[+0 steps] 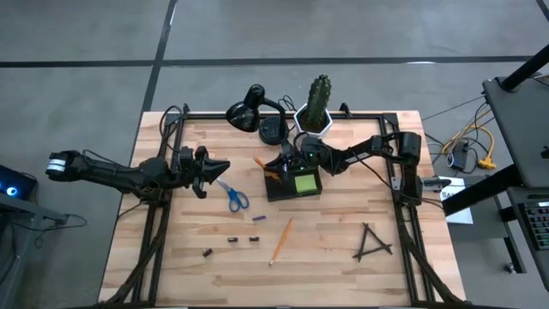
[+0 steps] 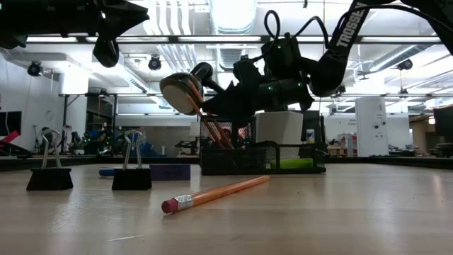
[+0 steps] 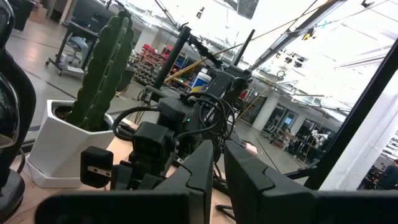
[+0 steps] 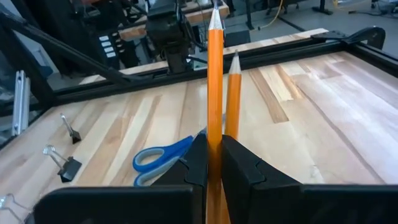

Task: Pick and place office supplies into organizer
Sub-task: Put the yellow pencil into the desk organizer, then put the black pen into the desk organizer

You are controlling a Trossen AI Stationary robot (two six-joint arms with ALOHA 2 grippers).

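The right arm is reaching in low from the table's right edge, its right gripper (image 4: pixel 214 163) hanging over the organizer (image 1: pixel 293 184) at mid-table and pinching an upright orange pencil (image 4: pixel 215 93). The left arm is waiting raised at the left, its left gripper (image 1: pixel 208 172) closed and empty, near the scissors (image 1: pixel 235 196).

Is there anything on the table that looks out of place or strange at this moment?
Nothing looks damaged or spilled. The right pincer grips a pencil over the organizer; another pencil and scissors lie loose on the table, not yet sorted.
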